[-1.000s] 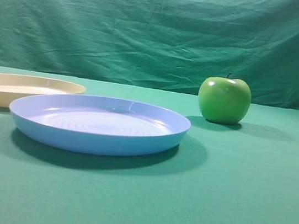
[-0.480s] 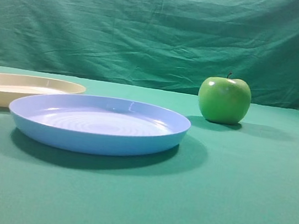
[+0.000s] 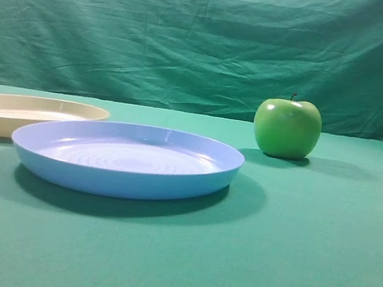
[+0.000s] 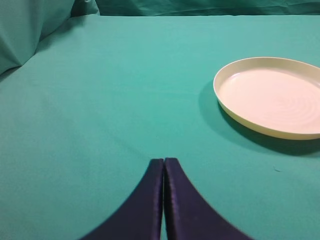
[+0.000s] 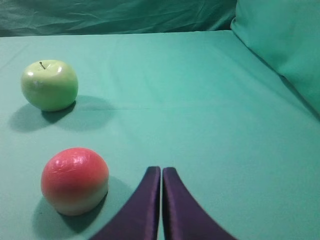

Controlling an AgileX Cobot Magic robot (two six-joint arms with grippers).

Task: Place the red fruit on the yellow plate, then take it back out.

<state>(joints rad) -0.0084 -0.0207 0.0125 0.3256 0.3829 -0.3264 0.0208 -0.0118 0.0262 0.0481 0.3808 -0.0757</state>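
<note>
Left tool [image 4: 163, 165] closed, empty, right tool [image 5: 161, 172] closed, empty, matte rounded red fruit [image 5: 75, 180] beside it, shallow smooth yellow plate [image 4: 272, 96], green cloth counter [image 4: 125, 90].

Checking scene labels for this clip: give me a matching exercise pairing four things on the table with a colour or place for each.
Column one:
1. red fruit
2. yellow plate
3. green apple
4. blue plate

Column two:
A. holds nothing, seen from the left wrist view
B. shiny, with a dark stem on top
C. ridged rings inside, nearest the exterior camera
D. on the cloth just left of the shut right gripper in its wrist view

Pairs: 1-D, 2-A, 3-B, 4-C.
</note>
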